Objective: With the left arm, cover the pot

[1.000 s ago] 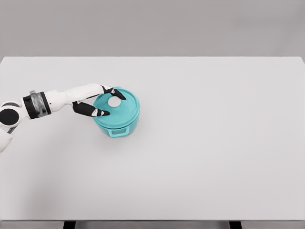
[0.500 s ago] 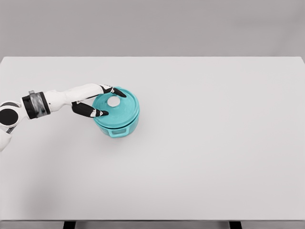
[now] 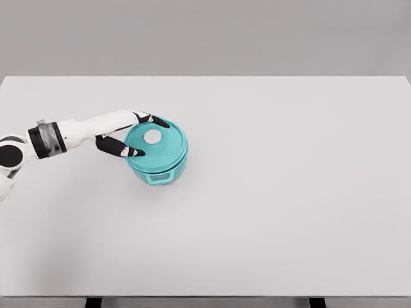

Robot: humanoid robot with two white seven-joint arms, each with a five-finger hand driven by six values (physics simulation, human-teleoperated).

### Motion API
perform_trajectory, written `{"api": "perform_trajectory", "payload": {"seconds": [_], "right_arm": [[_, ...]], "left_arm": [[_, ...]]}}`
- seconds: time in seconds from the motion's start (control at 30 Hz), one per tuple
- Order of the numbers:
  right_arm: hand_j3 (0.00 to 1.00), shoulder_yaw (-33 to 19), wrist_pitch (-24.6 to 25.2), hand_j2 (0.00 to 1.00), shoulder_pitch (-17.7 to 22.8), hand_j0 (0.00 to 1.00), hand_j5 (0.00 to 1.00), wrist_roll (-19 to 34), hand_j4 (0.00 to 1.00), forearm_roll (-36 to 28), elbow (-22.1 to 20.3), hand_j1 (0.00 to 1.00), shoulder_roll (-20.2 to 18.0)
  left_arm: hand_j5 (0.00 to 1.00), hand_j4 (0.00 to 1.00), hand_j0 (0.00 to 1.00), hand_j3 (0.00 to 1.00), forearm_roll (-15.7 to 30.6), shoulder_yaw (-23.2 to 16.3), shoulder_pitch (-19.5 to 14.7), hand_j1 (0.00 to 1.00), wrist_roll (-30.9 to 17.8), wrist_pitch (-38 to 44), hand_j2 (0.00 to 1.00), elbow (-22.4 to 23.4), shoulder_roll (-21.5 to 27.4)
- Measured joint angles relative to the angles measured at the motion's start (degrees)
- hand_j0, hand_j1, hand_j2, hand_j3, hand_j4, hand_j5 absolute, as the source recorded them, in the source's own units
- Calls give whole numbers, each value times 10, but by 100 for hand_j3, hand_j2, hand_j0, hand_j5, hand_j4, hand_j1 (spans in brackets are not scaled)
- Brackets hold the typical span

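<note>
Pot [image 3: 158, 168] in teal sits on the white table [image 3: 289, 192], left of the middle, and your head view shows its lid [image 3: 156, 142] already resting on top, white knob [image 3: 153, 136] up. Your left hand [image 3: 125, 136] comes in from the left with its dark fingers [image 3: 122, 149] spread open over the lid, either side of the knob. The lid looks slightly off-centre, though you cannot be sure. If you pull away before those fingers are clear, you risk dragging the lid askew or nudging the pot. Your right arm is out of sight.
</note>
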Motion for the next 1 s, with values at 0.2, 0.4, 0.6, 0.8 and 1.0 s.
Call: {"api": "perform_trajectory", "payload": {"seconds": [0.2, 0.4, 0.6, 0.8, 1.0], "right_arm": [[100, 0, 0, 100, 0, 100, 100, 0, 100, 0, 0, 100, 0], [100, 0, 0, 100, 0, 100, 100, 0, 100, 0, 0, 100, 0], [100, 0, 0, 100, 0, 100, 100, 0, 100, 0, 0, 100, 0], [100, 0, 0, 100, 0, 100, 100, 0, 100, 0, 0, 100, 0], [100, 0, 0, 100, 0, 100, 100, 0, 100, 0, 0, 100, 0]], "left_arm": [[83, 83, 83, 83, 11, 1, 0, 83, -1, 0, 83, -1, 0], [83, 83, 83, 83, 17, 4, -4, 83, -2, 0, 83, -1, 0], [83, 83, 83, 83, 29, 6, -10, 83, -3, 0, 83, -2, 0], [100, 100, 100, 100, 55, 9, -8, 100, -4, -1, 100, -34, 39], [100, 100, 100, 100, 79, 41, 68, 100, -3, -6, 100, -108, 169]]}}
